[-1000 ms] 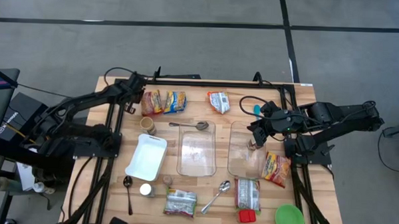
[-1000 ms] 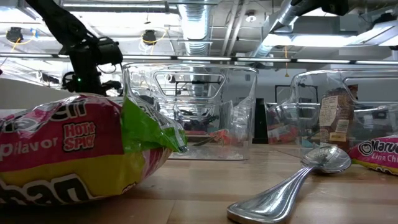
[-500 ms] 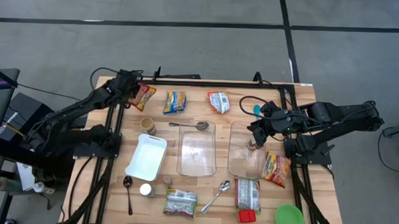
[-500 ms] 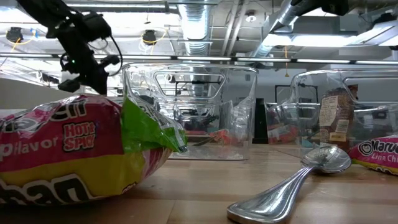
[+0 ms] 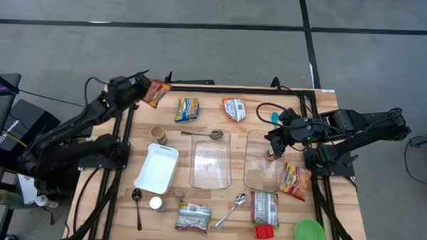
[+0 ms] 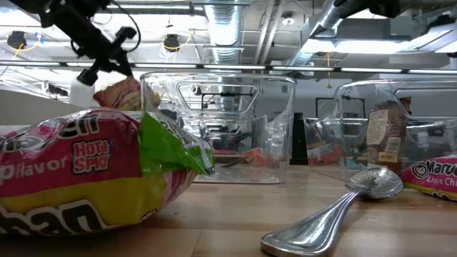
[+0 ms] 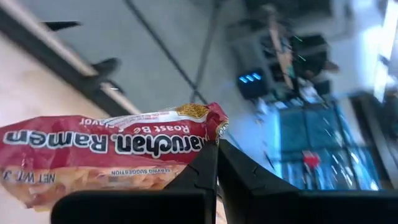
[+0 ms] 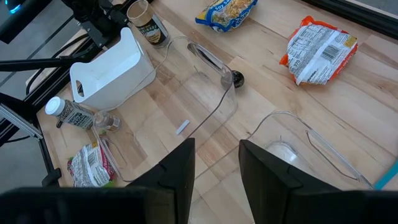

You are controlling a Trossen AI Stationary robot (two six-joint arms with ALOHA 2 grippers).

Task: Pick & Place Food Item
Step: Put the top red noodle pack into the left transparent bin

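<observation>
Left gripper point(image 5: 145, 88), raised at the table's far-left corner, pinches a red ramen packet point(image 5: 157, 92); right gripper point(image 5: 273, 138) hovers part-open.

Grey concrete floor point(image 5: 223, 56) crossed by dark lines surrounds the wooden table point(image 5: 199, 126); silver ducts point(image 6: 228, 21) and pipes run along the lit ceiling.

A red packet point(image 7: 112, 158) in the left wrist view reads "Maruchan Ramen", "Roast Be…" and "NET WT". In the low view, the big front packet point(image 6: 93, 171) shows "Hot & Spicy" and "flavor", while the packet at the right edge point(image 6: 432, 178) shows "Maruc…" and "Lime Chi…".
</observation>
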